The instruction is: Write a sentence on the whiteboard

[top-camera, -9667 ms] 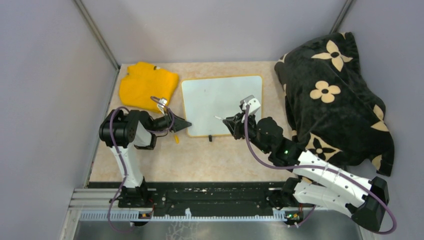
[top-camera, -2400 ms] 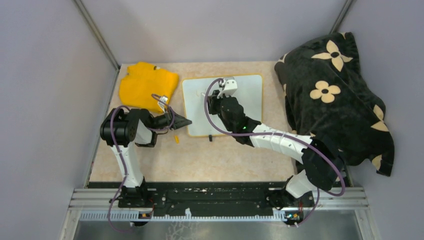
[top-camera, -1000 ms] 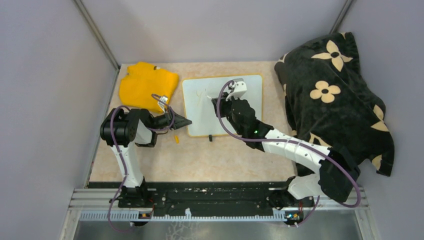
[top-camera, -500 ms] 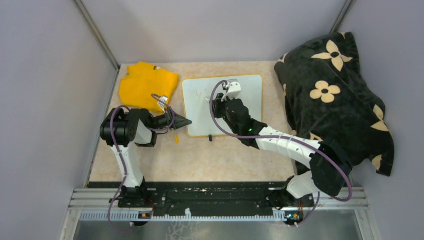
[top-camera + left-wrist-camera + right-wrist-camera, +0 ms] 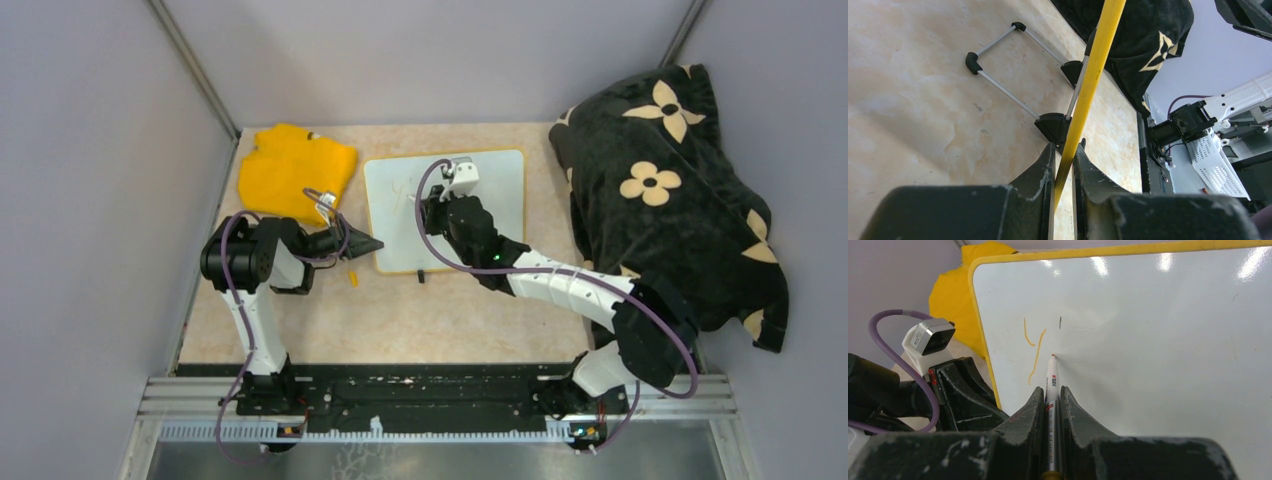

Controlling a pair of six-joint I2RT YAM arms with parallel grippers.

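The right arm (image 5: 560, 285) had swung from the near right corner of the board across to its far left part, and within the last second its wrist had edged a little further left. Faint marks had appeared on a surface that was blank when the arm set out. By my judgement the writing had only just begun, with nearly all of it still to do.

The whiteboard (image 5: 500, 175) stood propped up on the beige table (image 5: 400, 310), between the yellow cloth (image 5: 295, 170) on its left and the black floral blanket (image 5: 670, 190) on its right. The left arm had not shifted. The left gripper (image 5: 1064, 155) was pinched tight on the board's yellow rim, near one of its black feet (image 5: 1053, 125), apparently steadying it.

The right gripper (image 5: 1051, 395) was clenched around a white marker (image 5: 1051, 375), which pointed ahead between the fingers. Its tip touched the board.

The sentence (image 5: 1037, 357) so far was two thin yellow-orange strokes, a short hook and a longer slant, likely a first "y". They sat just left of the marker tip, close to the board's left rim. A tiny dark tick (image 5: 1060, 322) lay just beyond the tip.
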